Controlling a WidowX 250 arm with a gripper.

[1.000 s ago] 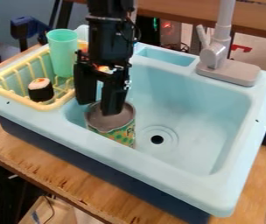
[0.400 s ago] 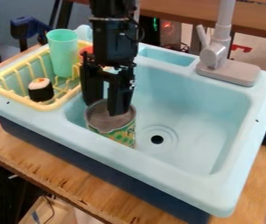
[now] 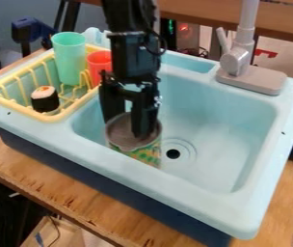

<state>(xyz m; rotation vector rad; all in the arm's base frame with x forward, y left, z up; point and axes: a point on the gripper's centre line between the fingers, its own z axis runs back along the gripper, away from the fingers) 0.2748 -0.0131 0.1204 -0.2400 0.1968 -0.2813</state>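
- My gripper [image 3: 128,126] hangs straight down over the L part of the toy sink [image 3: 142,180], arm coming in from the top edge of view.
- State: released, w/ my two fingers apart; one dips into the can's mouth, the other is by its far rim, toward view L.
- The can [image 3: 142,153] is in the basin, upright or nearly so, near its front L corner; open top, grey inside, green patterned label w/ some yellow.
- Drain [image 3: 173,154] is just R of the can in view, a dark hole w/ rings around it.
- Yellow dish rack [image 3: 43,117] sits on the sink's L side, next to the basin.
- In the rack: tall green cup [image 3: 70,55] toward the back, upright; sushi piece [image 3: 45,100] nearer the front, black wrap, white top w/ a bit of orange.
- Red cup [image 3: 98,66] is R of the green one, near my arm, partly hidden.
- Grey faucet [image 3: 237,60] stands at the sink's back R, on a flat base.
- Sink, light blue up top w/ a dark lower part, rests on a wooden table [image 3: 59,185].
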